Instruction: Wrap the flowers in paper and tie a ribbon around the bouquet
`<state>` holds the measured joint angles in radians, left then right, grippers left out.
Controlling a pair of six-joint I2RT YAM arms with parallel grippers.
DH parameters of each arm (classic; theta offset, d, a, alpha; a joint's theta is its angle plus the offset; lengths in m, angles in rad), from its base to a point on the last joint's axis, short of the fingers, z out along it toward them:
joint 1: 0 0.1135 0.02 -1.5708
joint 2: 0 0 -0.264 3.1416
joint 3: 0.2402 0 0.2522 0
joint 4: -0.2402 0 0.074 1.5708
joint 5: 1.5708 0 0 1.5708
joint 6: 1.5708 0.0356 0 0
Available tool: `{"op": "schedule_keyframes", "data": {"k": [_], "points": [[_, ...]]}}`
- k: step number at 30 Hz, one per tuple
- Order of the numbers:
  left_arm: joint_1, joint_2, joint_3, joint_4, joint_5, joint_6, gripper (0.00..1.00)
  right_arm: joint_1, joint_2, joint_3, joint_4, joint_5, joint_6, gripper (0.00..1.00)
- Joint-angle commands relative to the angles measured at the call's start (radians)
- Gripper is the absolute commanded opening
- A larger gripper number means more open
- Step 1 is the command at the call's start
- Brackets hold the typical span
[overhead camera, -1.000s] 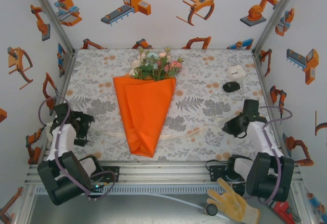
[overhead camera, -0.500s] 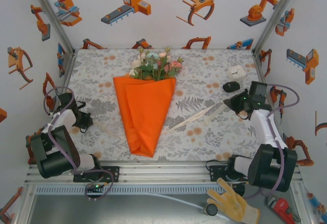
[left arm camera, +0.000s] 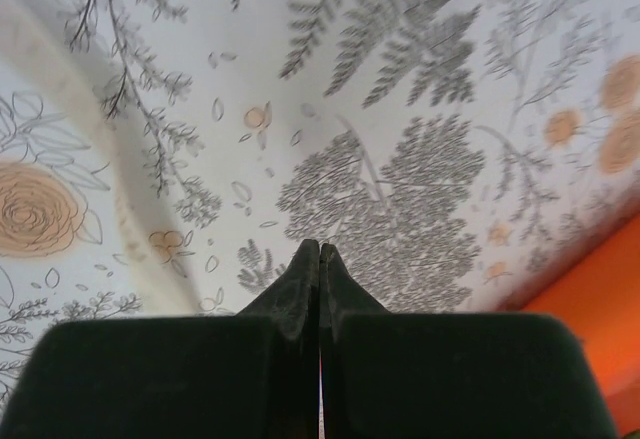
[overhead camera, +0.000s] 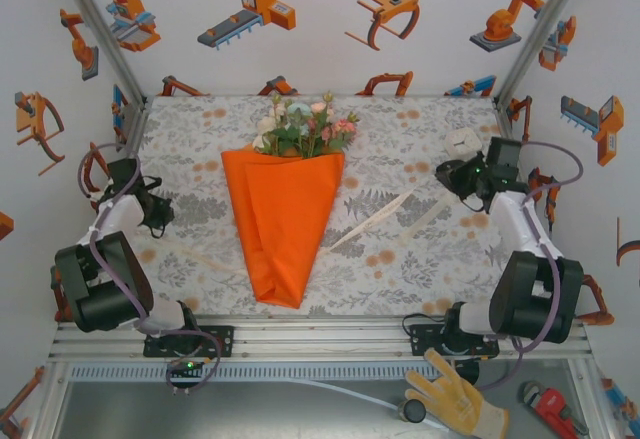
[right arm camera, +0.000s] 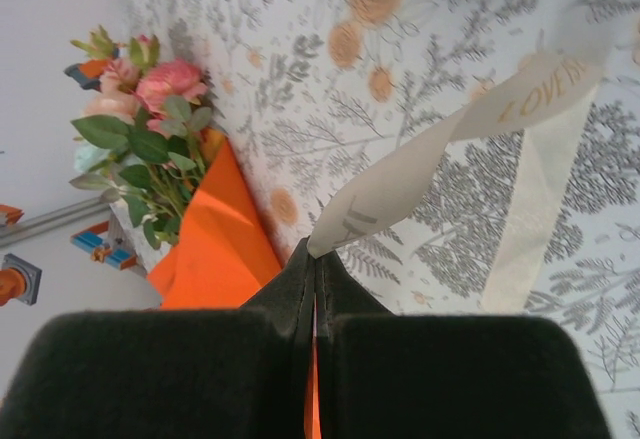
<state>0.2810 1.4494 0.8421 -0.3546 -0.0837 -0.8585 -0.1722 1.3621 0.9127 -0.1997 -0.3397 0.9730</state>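
1 ribbon [right arm camera: 450, 137] pinched in right tool [right arm camera: 316, 255], bouquet [overhead camera: 283, 224] well apart

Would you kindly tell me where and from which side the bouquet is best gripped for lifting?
Probably its narrow near end: the bouquet lies flat and tapers toward the near side, so only there is it slim enough to span. Come from above, the tool closing across its width. The wide far end holds the delicate flowers, and the ribbon passes beneath it slightly farther up.

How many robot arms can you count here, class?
2. The left arm stands at the table's left edge, the right arm at its right edge, the bouquet between them.
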Motion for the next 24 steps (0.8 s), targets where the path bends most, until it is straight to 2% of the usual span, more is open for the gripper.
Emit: {"op": "schedule_keyframes", "data": {"k": [1,2,3,4,5,8,9,15,17,21,24], "points": [[-0.003,-0.003,0.039,-0.018,-0.005,0.035,0.0,0.007,0.019,0.063,0.05,0.004,0.01,0.0],[-0.006,-0.008,0.048,-0.049,0.02,0.038,0.04,0.014,0.027,0.067,0.057,-0.003,0.01,0.0],[-0.009,-0.019,0.055,-0.09,0.034,0.031,0.18,0.022,0.033,0.069,0.057,-0.004,0.01,0.0],[-0.018,-0.043,0.053,-0.134,0.03,0.02,0.44,0.032,0.038,0.065,0.06,-0.007,0.01,0.0],[-0.03,-0.076,0.047,-0.185,-0.023,0.011,0.63,0.041,0.04,0.054,0.07,-0.008,0.012,0.0],[-0.041,-0.149,0.022,-0.287,-0.245,0.014,0.68,0.065,0.037,0.009,0.113,-0.012,0.027,0.0],[-0.04,-0.154,0.014,-0.309,-0.276,0.013,0.69,0.071,0.035,-0.001,0.124,-0.012,0.03,0.0],[-0.012,-0.045,0.014,-0.446,-0.283,-0.015,0.71,0.09,0.036,-0.033,0.151,-0.032,0.001,0.0],[0.004,-0.007,0.006,-0.412,-0.293,-0.013,0.77,0.091,0.034,-0.044,0.165,-0.042,-0.013,0.0],[0.049,0.051,0.024,-0.294,-0.236,0.058,0.86,0.091,0.029,-0.047,0.157,-0.077,-0.038,0.0],[0.084,0.09,0.048,-0.277,-0.226,0.06,0.86,0.093,0.008,-0.058,0.149,-0.085,-0.051,0.0]]}}
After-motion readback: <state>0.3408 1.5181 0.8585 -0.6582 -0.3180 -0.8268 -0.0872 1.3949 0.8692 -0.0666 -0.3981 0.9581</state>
